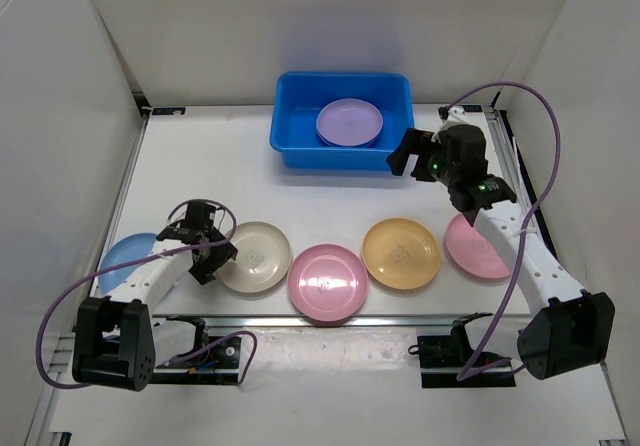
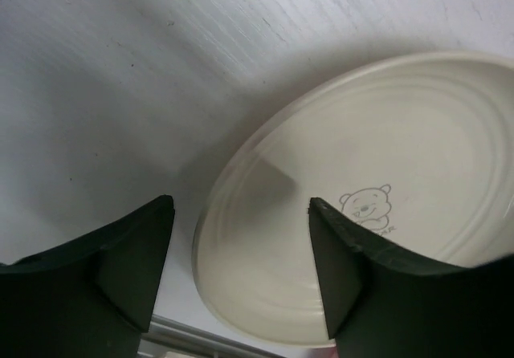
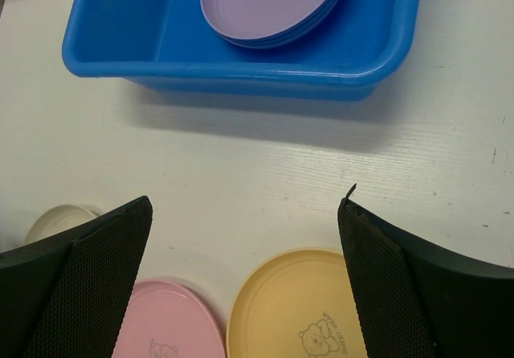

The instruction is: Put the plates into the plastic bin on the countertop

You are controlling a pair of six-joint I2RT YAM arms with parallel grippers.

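The blue plastic bin (image 1: 340, 156) stands at the back centre of the white countertop (image 1: 200, 166), with stacked purple plates (image 1: 349, 122) inside. In a row near the front lie a light blue plate (image 1: 125, 256), a beige plate (image 1: 255, 256), a pink plate (image 1: 327, 282), an orange-yellow plate (image 1: 401, 253) and another pink plate (image 1: 475, 248). My left gripper (image 1: 210, 258) is open, low over the beige plate's (image 2: 385, 213) left rim, one finger on each side of it (image 2: 241, 204). My right gripper (image 1: 408, 156) is open and empty (image 3: 245, 201), raised in front of the bin's (image 3: 241, 73) right corner.
White walls enclose the countertop on three sides. An aluminium rail (image 1: 300, 321) runs along the front edge by the arm bases. Purple cables (image 1: 545, 146) loop from both arms. The right wrist view also shows the orange-yellow plate (image 3: 297, 310) and the pink plate (image 3: 165, 322).
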